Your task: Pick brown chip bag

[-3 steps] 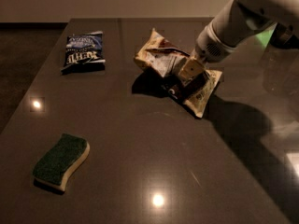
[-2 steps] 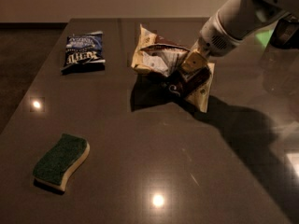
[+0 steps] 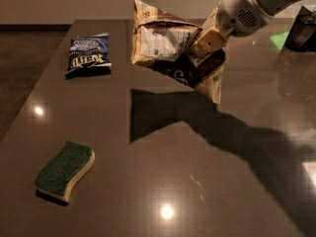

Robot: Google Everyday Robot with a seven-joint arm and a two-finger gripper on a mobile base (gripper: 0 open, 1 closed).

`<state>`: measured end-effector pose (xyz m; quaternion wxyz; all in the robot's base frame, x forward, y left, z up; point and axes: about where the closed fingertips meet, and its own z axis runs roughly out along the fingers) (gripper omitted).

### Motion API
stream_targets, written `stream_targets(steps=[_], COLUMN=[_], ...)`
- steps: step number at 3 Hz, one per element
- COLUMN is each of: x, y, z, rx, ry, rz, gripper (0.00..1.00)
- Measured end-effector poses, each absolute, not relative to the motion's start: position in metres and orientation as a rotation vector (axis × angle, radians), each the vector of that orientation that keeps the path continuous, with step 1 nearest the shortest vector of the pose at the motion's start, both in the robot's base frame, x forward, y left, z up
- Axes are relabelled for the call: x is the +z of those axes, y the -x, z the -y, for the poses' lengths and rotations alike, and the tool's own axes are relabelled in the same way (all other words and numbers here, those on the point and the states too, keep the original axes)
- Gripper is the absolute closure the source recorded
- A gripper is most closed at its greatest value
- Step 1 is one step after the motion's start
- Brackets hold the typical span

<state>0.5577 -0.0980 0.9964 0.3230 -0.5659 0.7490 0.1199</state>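
The brown chip bag [image 3: 168, 46] is a large crumpled foil bag with tan edges, a dark brown panel and white label patches. It hangs in the air above the dark table [image 3: 148, 172], with its shadow on the surface below. My gripper [image 3: 207, 43] comes in from the upper right and is shut on the bag's right-hand part, holding it clear of the table.
A smaller flat dark-blue chip bag [image 3: 89, 56] lies at the table's far left. A green and yellow sponge [image 3: 64, 171] lies at the near left. A dark object [image 3: 302, 31] stands at the far right edge.
The gripper has risen with the brown chip bag, which was on the table and now hangs well above it.
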Motion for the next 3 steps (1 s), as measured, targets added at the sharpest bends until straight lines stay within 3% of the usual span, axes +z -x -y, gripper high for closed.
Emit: stream_targets(steps=[3], x=[1.043], y=[-0.542], z=[0.087], rx=[0.347], ry=[1.544], rz=[-1.811], gripper=[1.0])
